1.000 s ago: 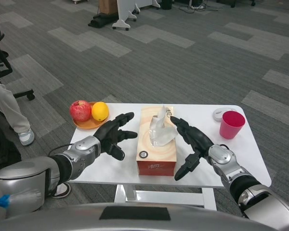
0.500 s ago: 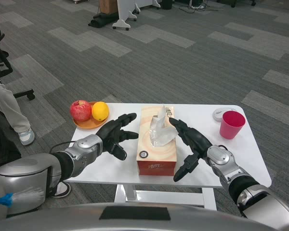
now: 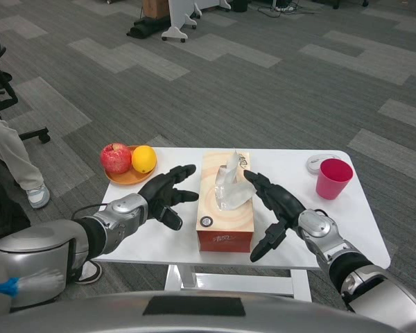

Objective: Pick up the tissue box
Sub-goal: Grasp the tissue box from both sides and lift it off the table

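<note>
Nearest, the right hand (image 3: 276, 208) hovers over the near right part of the white desk (image 3: 301, 239) with its fingers spread and nothing in them, just beside the right side of the tissue box (image 3: 225, 208); whether it touches the box cannot be told. The left hand (image 3: 165, 195) is likewise spread and empty, just left of the box, its fingertips pointing toward it. The tissue box lies between the two hands in the middle of the desk, its long side running near to far, with a white tissue (image 3: 230, 184) standing up out of its top. Farther back on the left, an orange plate (image 3: 122, 178) carries a red apple (image 3: 115, 159) and a yellow lemon (image 3: 143, 159) side by side. At the far right stand a pink cup (image 3: 333, 179) and, just beside it, a small white round thing (image 3: 314, 164). At the left edge, on the floor, a person's leg (image 3: 10, 156) shows.
</note>
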